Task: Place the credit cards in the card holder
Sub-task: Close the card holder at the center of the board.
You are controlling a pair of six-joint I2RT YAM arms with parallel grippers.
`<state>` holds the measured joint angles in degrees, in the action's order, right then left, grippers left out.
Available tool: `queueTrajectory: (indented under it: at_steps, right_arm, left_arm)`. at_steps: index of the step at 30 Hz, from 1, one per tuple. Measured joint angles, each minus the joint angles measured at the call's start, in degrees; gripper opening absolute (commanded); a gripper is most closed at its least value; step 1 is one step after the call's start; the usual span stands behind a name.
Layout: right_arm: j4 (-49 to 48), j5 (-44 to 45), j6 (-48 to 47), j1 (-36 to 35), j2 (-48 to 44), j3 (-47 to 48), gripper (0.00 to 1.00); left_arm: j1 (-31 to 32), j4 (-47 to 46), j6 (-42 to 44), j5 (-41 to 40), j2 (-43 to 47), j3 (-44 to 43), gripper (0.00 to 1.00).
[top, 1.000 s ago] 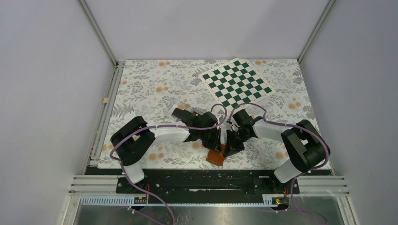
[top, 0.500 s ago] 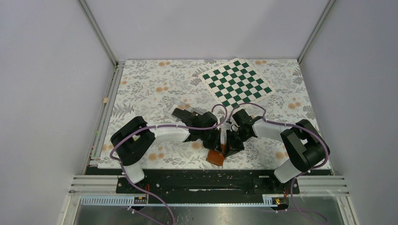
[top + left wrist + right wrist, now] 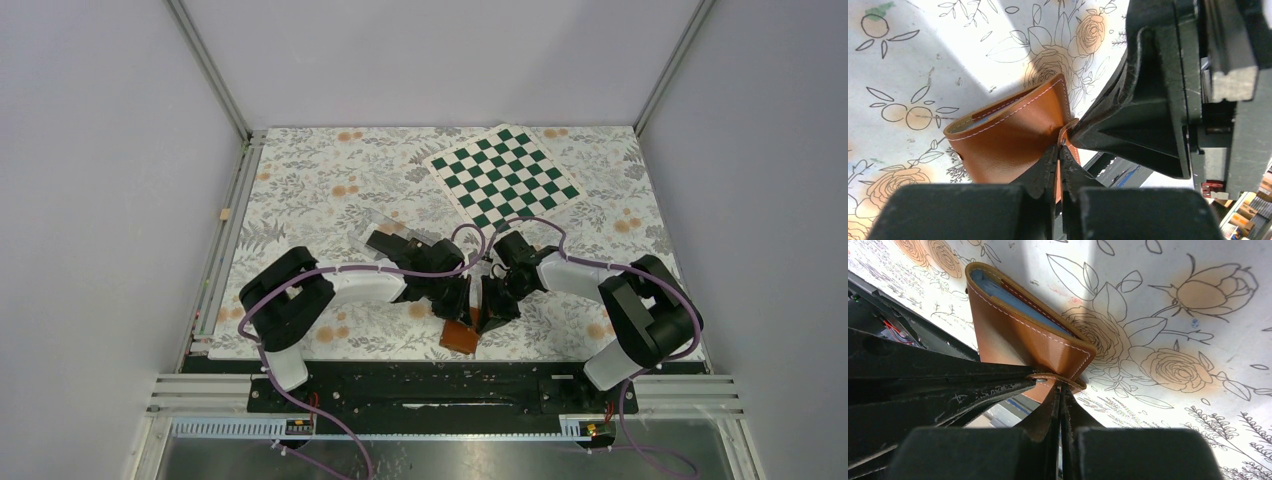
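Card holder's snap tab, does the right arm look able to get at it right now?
Probably yes: the right gripper appears to be on it, jaws closed on the snap tab of the card holder. The left gripper pinches the same tab, so room there looks tight.

Table (image 3: 300,190): covered in a white print of grey leaves and orange roses.
Checkerboard (image 3: 503,176): a green-and-white sheet, laid flat at 1 o'clock and turned askew, with one corner near the far edge.
Clear box (image 3: 378,222): set at 10 o'clock, just off the centre, partly hidden.
Wallet (image 3: 460,336): tan-brown leather, folded, placed at 6 o'clock close to the near edge; a blue-grey lining is shown along its open side.
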<state>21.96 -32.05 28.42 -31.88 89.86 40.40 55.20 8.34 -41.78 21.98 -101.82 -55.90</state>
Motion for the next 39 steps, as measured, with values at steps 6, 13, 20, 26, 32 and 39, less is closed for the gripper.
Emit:
queueTrajectory:
  at_steps: [6, 13, 20, 26, 32, 39]
  right_arm:
    - [0.0, 0.0, 0.0, 0.0, 0.0, 0.0, 0.0]
    - [0.0, 0.2, -0.1, 0.0, -1.4, 0.0, 0.03]
    - [-0.7, 0.2, 0.0, 0.0, -6.8, 0.0, 0.04]
    - [-1.3, 1.1, 0.1, 0.0, -5.9, 1.7, 0.0]
    - [-1.9, 2.1, 0.1, -0.1, -1.0, 3.0, 0.0]
    - [-1.7, 3.1, 0.1, -0.3, 3.0, 3.0, 0.0]
  left_arm:
    - [-0.1, 0.1, 0.0, 0.1, 0.0, 0.0, 0.0]
    - [-0.1, 1.9, 0.2, 0.1, 0.1, -0.6, 0.0]
    - [-0.1, 3.7, -0.2, -0.2, 0.5, -0.7, 0.0]
    - [-0.1, 4.1, -0.5, -0.4, 0.7, -0.7, 0.0]
    - [-0.1, 4.9, -1.2, -1.8, 1.1, -0.7, 0.0]
    - [-0.1, 6.6, -1.4, -4.3, 2.1, -0.7, 0.0]
